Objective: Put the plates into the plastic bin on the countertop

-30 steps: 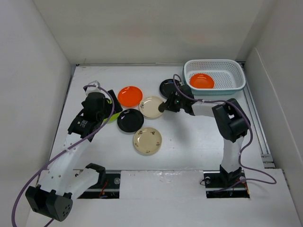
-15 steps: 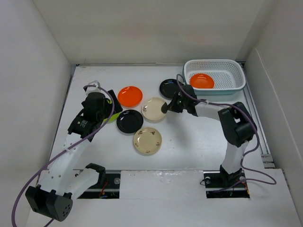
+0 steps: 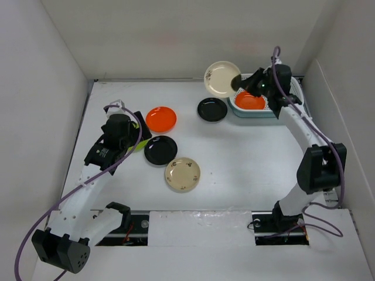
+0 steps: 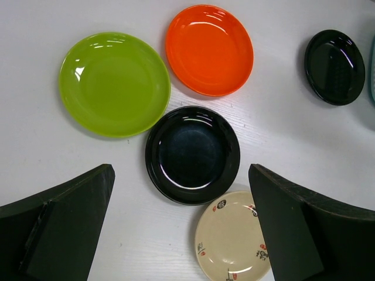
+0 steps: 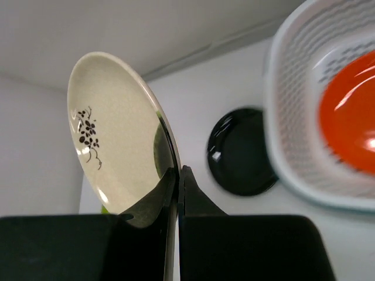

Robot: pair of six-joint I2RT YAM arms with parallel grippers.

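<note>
Between the shut jaws of my right gripper (image 5: 177, 175) I have a cream plate (image 5: 114, 134) pinched by its rim, lifted and tilted on edge. Just right of those jaws sits the plastic bin (image 5: 287, 105), an orange plate (image 5: 351, 111) inside. My left gripper (image 4: 179, 175) hangs wide open, empty, above a black plate (image 4: 192, 153) centred between its jaws.
</note>
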